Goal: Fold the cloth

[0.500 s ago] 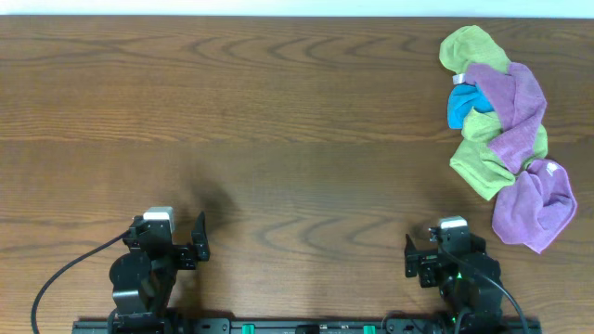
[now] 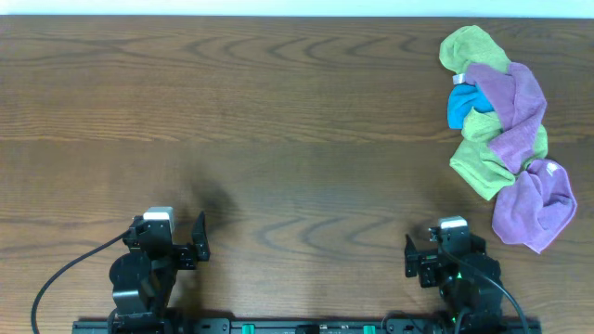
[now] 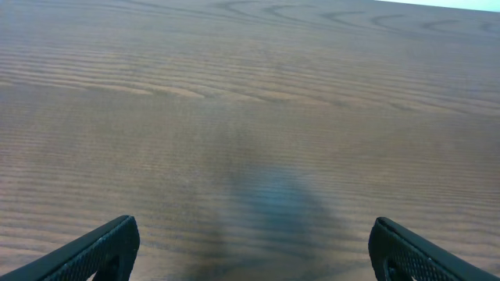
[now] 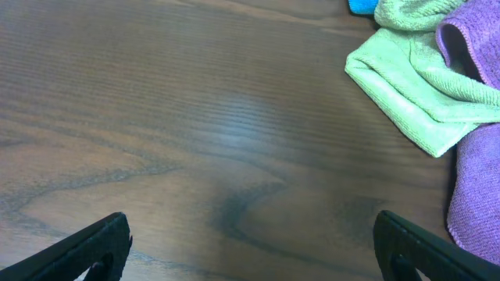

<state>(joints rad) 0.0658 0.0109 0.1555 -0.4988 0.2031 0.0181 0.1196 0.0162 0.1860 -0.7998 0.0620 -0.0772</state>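
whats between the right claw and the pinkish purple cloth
Bare table, then a green cloth that the pinkish purple cloth lies over; the overhead view shows it.

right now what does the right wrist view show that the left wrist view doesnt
Only the right wrist view: a green cloth corner, the mauve cloth draped over it, a lavender cloth at the right edge, and a sliver of blue cloth at the top. Only the left wrist view: the table's far edge with a pale strip beyond it at the top right, and a dim dark patch. Both: wood grain table and an open, empty gripper, left gripper and right gripper.
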